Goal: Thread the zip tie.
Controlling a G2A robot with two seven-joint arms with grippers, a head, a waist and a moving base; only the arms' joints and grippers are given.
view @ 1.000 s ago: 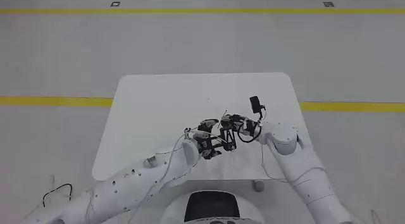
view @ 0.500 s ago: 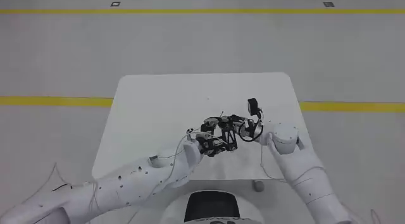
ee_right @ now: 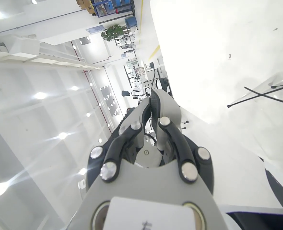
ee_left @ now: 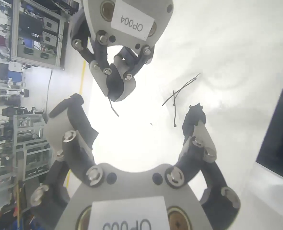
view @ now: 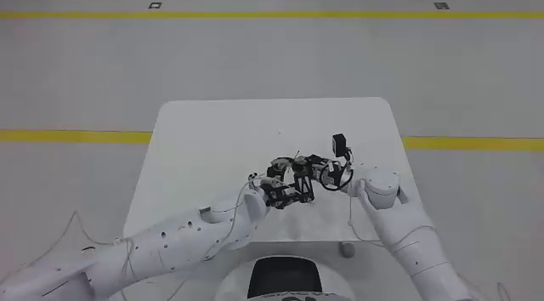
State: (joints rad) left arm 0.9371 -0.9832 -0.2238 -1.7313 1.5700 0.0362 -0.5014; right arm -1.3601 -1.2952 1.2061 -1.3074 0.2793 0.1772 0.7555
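Hovering over the near middle of the white table (view: 212, 131), the left gripper (ee_left: 132, 118) has its fingers (ee_left: 72, 118) spread wide with nothing between them. Facing it from the right, the right gripper (ee_left: 114, 94) is clamped on a thin black zip tie (ee_left: 113, 108), whose short end pokes out toward the left gripper. Two more zip ties (ee_left: 177, 94) lie crossed on the table below them, toward the robot.

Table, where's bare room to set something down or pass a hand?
Bare: the table strip along its far edge, and the stretch from its left edge to the tools. Crowded: near middle-right, where the open left tool faces the right tool shut on a zip tie, loose zip ties beside them.
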